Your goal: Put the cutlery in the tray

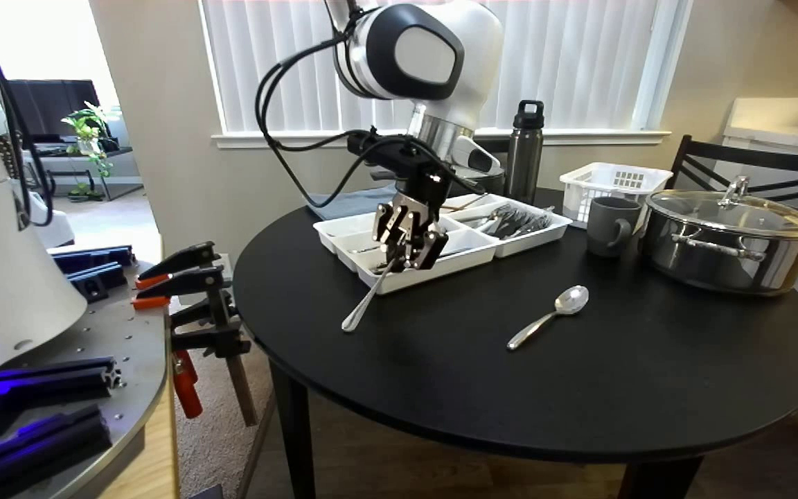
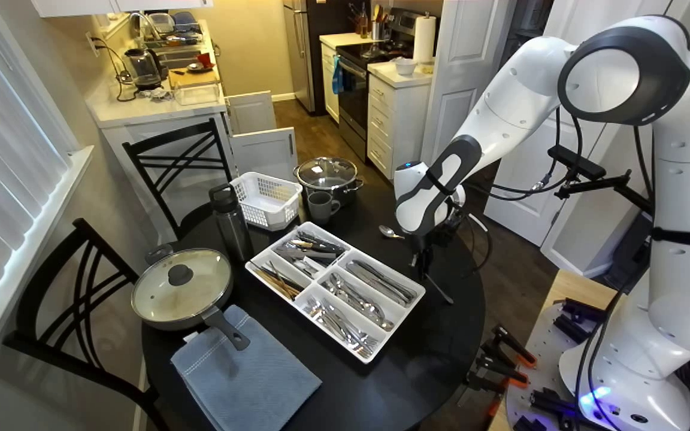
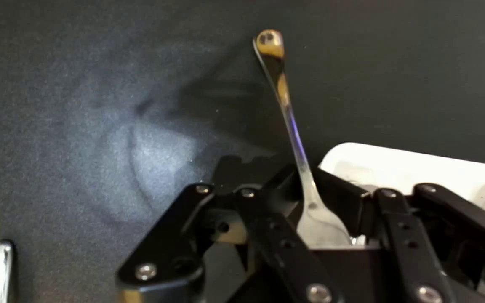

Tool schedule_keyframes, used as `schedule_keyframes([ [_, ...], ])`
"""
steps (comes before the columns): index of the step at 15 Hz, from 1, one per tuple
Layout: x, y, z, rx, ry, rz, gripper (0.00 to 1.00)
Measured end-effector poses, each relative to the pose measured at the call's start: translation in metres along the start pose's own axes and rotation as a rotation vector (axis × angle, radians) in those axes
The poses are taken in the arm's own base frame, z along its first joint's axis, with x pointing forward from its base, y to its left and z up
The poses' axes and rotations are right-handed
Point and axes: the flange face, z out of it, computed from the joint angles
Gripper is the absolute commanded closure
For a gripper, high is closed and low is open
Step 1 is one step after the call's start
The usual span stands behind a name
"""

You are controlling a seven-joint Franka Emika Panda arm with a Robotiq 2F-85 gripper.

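Observation:
My gripper [image 1: 402, 253] is shut on a slim silver utensil [image 1: 363, 310], near its head. The handle slants down and away from the jaws, as the wrist view shows [image 3: 297, 141]. Its head is partly hidden by the fingers, so I cannot tell fork from spoon. In an exterior view the gripper [image 2: 426, 263] hangs over the black table just beside the white tray [image 2: 397, 323]. The tray holds sorted cutlery in several compartments; its corner shows in the wrist view [image 3: 394, 155]. A silver spoon [image 1: 571, 300] lies on the table, apart from the tray.
A steel pot [image 1: 724, 253], grey mug [image 1: 607, 229], white slatted basket [image 1: 582, 194] and dark bottle [image 1: 525, 156] stand beyond the tray. A lidded pan [image 2: 171, 293] and folded blue cloth [image 2: 255, 377] lie on the tray's far side from the arm.

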Motion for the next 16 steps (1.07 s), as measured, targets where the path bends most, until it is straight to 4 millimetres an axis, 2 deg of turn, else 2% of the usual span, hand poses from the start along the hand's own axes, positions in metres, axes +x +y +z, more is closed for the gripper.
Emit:
schedule_keyframes([
  [5,0.004,0.0,-0.012,0.085,-0.073,0.116,0.98],
  [10,0.013,-0.002,-0.024,0.152,-0.066,0.183,0.98],
  [16,0.038,-0.029,-0.043,0.252,-0.002,0.23,0.98],
])
